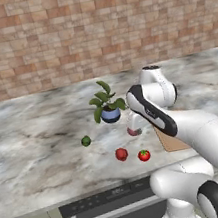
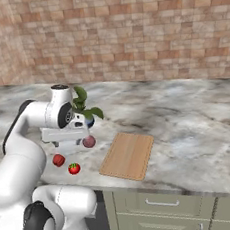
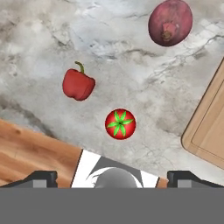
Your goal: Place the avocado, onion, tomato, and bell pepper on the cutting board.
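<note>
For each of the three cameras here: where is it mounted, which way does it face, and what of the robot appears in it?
Left base view: behind-left, looking down at the counter; arm at lower right.
Right base view: behind-right; arm at lower left, cutting board bare.
Hand view: on the hand, facing straight down; open pincer tips at the bottom.
All three share the tomato, bell pepper and onion; the avocado is in the left view.

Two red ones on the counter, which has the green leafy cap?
The tomato, the smooth round one nearest the counter's front edge. The bell pepper beside it is lumpier, with only a thin curved stem.
</note>
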Available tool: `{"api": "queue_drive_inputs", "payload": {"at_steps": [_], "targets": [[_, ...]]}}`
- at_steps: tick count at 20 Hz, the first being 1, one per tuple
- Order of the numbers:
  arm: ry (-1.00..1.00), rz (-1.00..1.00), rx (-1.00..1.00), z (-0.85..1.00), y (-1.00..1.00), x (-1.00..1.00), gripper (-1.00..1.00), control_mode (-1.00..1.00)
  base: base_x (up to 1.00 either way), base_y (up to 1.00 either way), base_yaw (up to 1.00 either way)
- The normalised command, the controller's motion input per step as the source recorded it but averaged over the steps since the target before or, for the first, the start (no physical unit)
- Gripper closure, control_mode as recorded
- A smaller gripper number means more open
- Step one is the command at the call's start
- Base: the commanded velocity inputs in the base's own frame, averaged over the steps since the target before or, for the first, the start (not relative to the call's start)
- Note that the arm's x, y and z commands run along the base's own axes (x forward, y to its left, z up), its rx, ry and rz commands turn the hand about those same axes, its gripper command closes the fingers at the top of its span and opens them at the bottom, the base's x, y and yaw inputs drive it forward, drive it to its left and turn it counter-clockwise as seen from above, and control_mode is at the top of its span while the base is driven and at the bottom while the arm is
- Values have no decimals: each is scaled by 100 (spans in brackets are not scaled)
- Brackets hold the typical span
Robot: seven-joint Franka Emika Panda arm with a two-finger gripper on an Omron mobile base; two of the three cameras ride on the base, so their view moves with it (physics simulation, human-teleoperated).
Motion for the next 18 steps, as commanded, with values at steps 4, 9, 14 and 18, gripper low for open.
{"api": "queue_drive_inputs", "payload": {"at_steps": [4,9,14,18], "targets": [[0,0,0,-29,-4,15,-100,-100,0,0,0],[0,-2,0,-28,0,17,-100,-100,0,0,0],[2,0,0,-30,0,15,-100,-100,0,0,0],[1,0,0,-31,0,2,-100,-100,0,0,0]]}}
